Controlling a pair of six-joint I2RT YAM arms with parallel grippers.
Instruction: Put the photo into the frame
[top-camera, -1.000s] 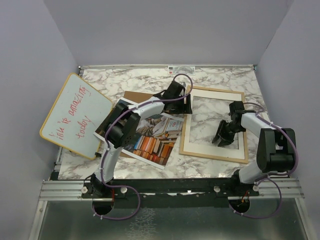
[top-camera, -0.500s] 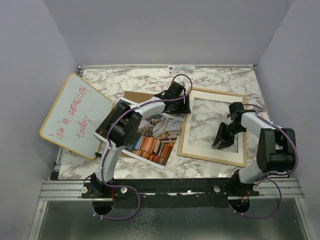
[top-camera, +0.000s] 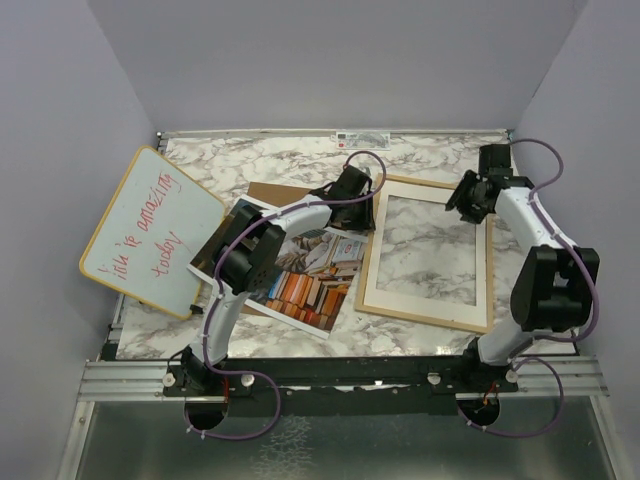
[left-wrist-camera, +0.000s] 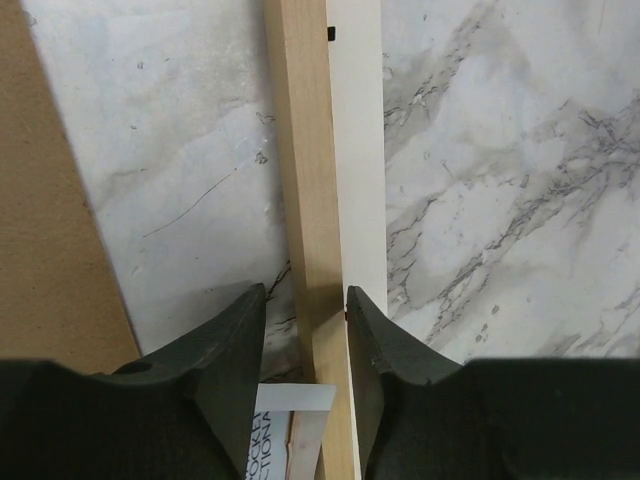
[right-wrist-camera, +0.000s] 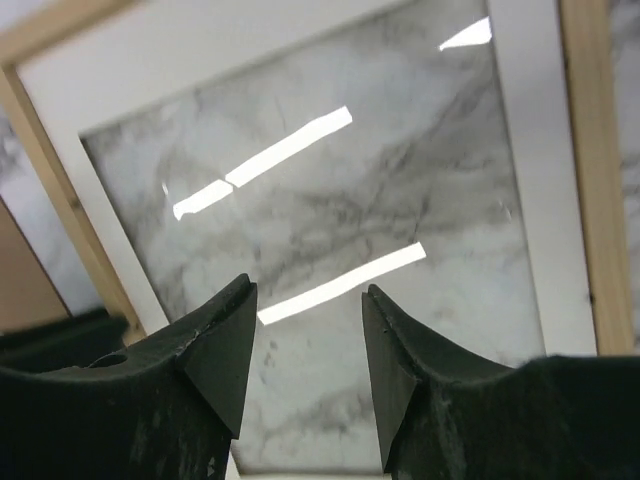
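Note:
The frame (top-camera: 425, 315) of thin light wood lies flat right of centre, marble showing through its pane. The photo (top-camera: 305, 285), a print with stacked colourful books, lies left of it, its near corner (left-wrist-camera: 290, 400) by the frame's left rail (left-wrist-camera: 305, 150). My left gripper (top-camera: 372, 208) straddles that rail near the far-left corner. In the left wrist view the gripper (left-wrist-camera: 305, 290) is open: its right finger touches the rail's inner edge and a gap stays on the left. My right gripper (top-camera: 462, 200) hovers open over the frame's far-right part, above the pane (right-wrist-camera: 330, 200), holding nothing (right-wrist-camera: 305, 285).
A brown backing board (top-camera: 270, 192) lies partly under the photo, behind it, and shows at the left of the left wrist view (left-wrist-camera: 40, 200). A round-cornered whiteboard (top-camera: 150, 230) with red handwriting leans at the left wall. Grey walls enclose the marble table (top-camera: 260, 155).
The right arm rose from the pane's near middle to the frame's far-right part, jaws wider. The left jaws narrowed around the rail. The frame's near end swung slightly left earlier.

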